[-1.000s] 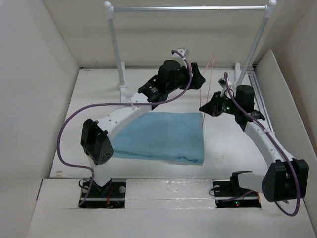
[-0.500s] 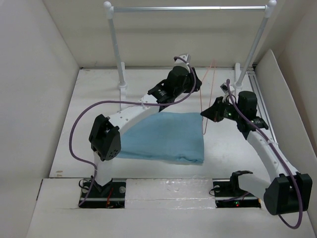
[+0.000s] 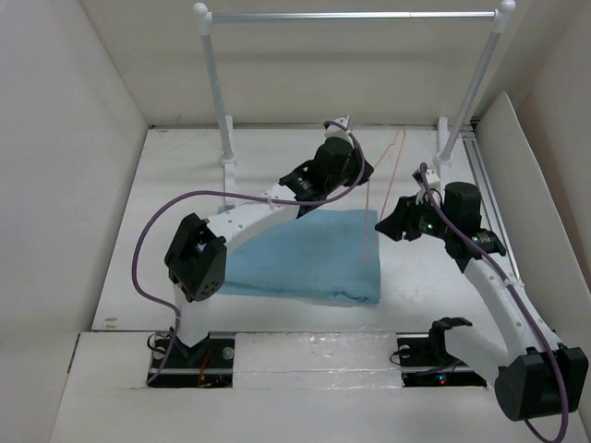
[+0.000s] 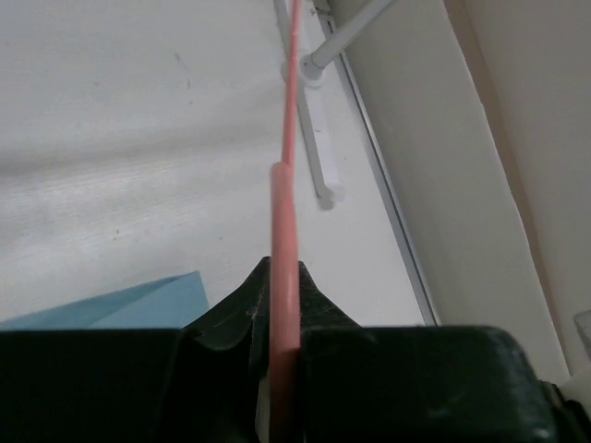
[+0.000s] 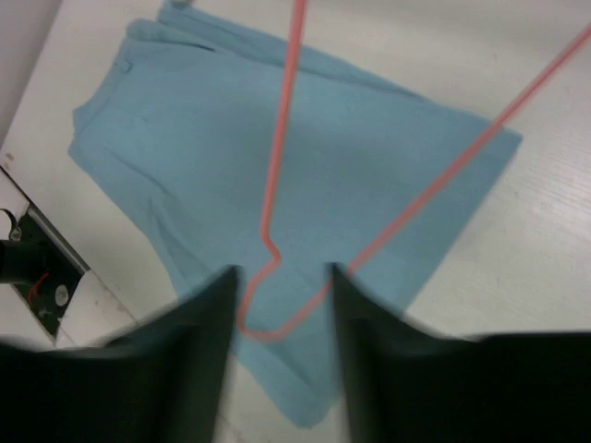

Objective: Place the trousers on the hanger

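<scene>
White-walled booth, white tabletop (image 3: 185, 175): the left jaws pinch the hanger (image 3: 367, 242) while the right jaws stand parted around it.

The left arm (image 3: 268, 208) reaches across the trousers (image 3: 305, 254), and the left wrist view shows its jaws pressed together on the pink wire of the hanger (image 4: 284, 240), which runs straight on away from them towards the far edge. In the right wrist view the right jaws are apart, with the bent lower corner of the hanger (image 5: 282, 138) lying between the two fingers (image 5: 208, 360); blur hides whether either finger touches the wire. The trousers (image 5: 185, 157) lie folded flat on the tabletop, below both pairs of jaws, in front of the left pair and to the left of the right pair, under the hanger's lower end.
</scene>
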### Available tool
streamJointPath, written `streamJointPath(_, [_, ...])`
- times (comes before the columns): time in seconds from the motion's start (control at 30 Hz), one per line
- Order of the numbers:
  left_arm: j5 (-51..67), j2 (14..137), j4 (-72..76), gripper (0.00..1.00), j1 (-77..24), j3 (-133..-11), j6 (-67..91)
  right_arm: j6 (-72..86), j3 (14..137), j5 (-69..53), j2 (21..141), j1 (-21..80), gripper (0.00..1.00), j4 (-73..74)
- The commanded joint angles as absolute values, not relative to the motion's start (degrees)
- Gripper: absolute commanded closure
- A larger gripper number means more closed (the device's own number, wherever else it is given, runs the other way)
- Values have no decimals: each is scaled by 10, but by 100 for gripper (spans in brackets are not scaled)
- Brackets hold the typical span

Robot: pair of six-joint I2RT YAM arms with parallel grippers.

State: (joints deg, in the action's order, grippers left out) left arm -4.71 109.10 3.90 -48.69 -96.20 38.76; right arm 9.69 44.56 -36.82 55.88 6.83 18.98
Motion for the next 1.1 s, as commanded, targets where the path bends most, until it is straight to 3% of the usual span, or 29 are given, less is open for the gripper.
streamJointPath(0.0, [-51,1025,97,100,-493,-897,439,33,481,-334,539,62,38,285])
streamJointPath(0.03, [-54,1013,112,100,-504,-848,461,-14,497,-338,537,47,26,322])
streamJointPath(0.1, [-64,1006,122,100,-518,-836,481,-31,504,-338,536,47,20,362])
streamJointPath(0.27, [-86,1003,143,100,-555,-775,521,-74,517,-324,525,36,16,431])
streamJointPath(0.3, [-77,1003,149,100,-555,-766,537,-74,512,-323,521,36,23,425])
streamJointPath(0.37, [-76,1005,156,100,-555,-742,551,-58,484,-321,515,36,46,406])
streamJointPath(0.4, [-74,1008,163,100,-555,-734,558,-51,473,-323,514,36,70,380])
streamJointPath(0.43, [-71,1010,168,100,-555,-714,574,-47,462,-335,518,36,82,366])
streamJointPath(0.5, [-76,1016,176,100,-562,-702,586,-33,422,-345,536,36,94,314])
streamJointPath(0.57, [-104,1022,170,100,-578,-696,586,-30,403,-352,558,42,92,271])
streamJointPath(0.7, [-134,1031,175,100,-584,-686,583,-5,353,-366,608,67,60,183])
streamJointPath(0.8, [-142,1046,178,100,-584,-678,581,42,323,-368,635,96,48,93])
streamJointPath(1.07, [-154,1071,180,100,-594,-636,604,90,302,-227,669,119,45,65])
